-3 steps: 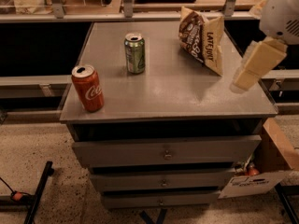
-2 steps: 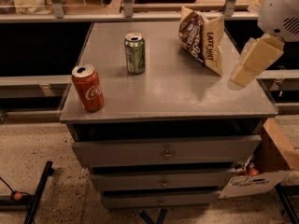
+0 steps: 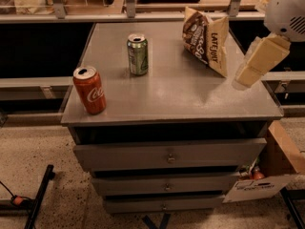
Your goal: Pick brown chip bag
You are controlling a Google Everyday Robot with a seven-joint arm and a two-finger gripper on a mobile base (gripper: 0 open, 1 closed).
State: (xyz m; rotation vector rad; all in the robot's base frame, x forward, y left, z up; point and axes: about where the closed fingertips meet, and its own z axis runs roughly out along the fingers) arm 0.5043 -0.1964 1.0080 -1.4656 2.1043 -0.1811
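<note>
The brown chip bag stands crinkled at the back right of the grey cabinet top, its dark brown front facing left and its tan "LATE JULY" side panel facing me. My gripper, cream-coloured under a white arm housing, hangs at the right edge of the cabinet top. It is to the right of the bag and a little nearer to me, apart from it and holding nothing.
A green soda can stands at the middle back and a red Coca-Cola can at the front left. The cabinet has three drawers. A cardboard box sits on the floor at the right, and a rail runs behind.
My gripper has shifted slightly up and to the left, toward the bag. The bag and both cans have not moved.
</note>
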